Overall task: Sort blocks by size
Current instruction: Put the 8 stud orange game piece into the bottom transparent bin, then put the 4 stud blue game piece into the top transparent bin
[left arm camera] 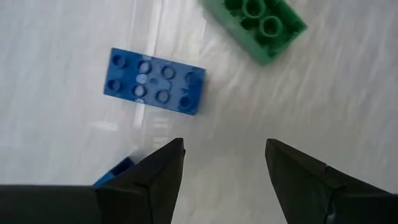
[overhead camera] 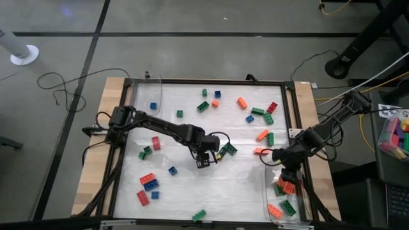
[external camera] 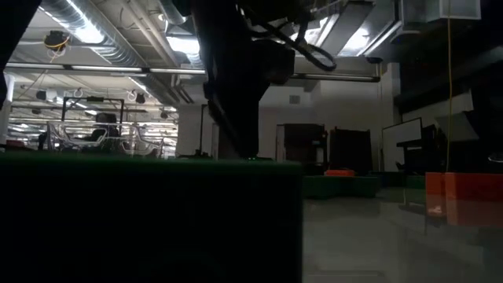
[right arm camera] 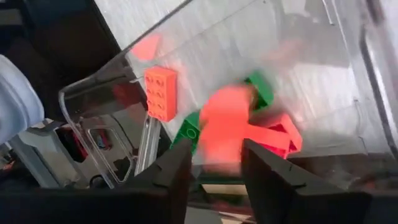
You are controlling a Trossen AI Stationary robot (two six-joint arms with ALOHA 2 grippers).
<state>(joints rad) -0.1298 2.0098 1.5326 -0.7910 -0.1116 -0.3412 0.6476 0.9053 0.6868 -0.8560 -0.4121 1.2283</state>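
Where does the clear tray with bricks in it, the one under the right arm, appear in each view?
High view: the clear tray is at the lower right, at the table's right edge.
Low view: too dark to find it.
Left wrist view: not in it.
Right wrist view: the tray fills most of the picture.
Shared landmark: the orange brick lying in the tray.

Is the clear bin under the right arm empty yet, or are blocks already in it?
Not empty. The clear bin holds several blocks: an orange one, green and red ones. The blurred orange block hangs just past the right jaws.
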